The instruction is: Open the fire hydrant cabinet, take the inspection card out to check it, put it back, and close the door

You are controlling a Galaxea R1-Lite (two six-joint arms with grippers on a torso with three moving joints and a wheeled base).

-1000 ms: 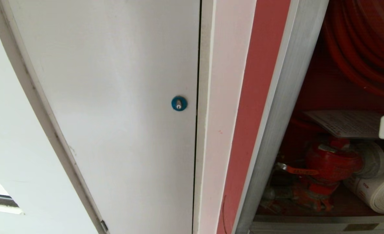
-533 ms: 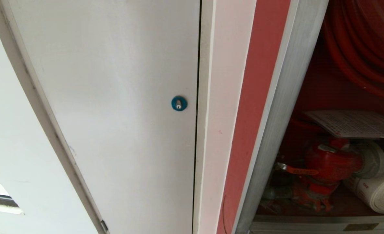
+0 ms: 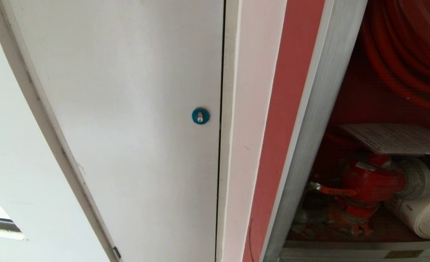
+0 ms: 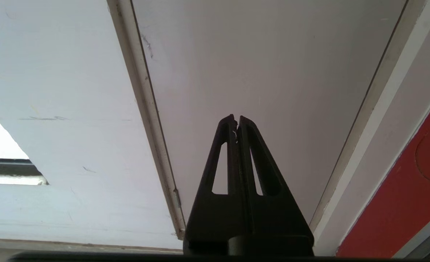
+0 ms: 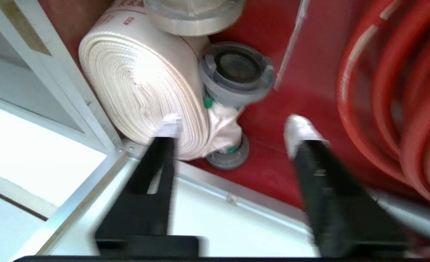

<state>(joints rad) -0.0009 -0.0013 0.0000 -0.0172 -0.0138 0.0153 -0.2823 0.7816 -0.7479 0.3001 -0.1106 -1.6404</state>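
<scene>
The fire hydrant cabinet stands open at the right of the head view, its inside red. The inspection card lies flat above the red hydrant valve, with no gripper on it. The door is out of view. My right gripper shows only in the right wrist view, open and empty. It is low in the cabinet by the white rolled hose and the red hose reel. My left gripper is shut on nothing and points at the white panel.
A plain white panel with a blue round lock fills the left of the head view. The rolled hose lies right of the valve. The cabinet's silver bottom rail runs just under my right gripper.
A white and black part of my right arm beside the card at the head view's right edge has gone from that view. The card lies where it was.
</scene>
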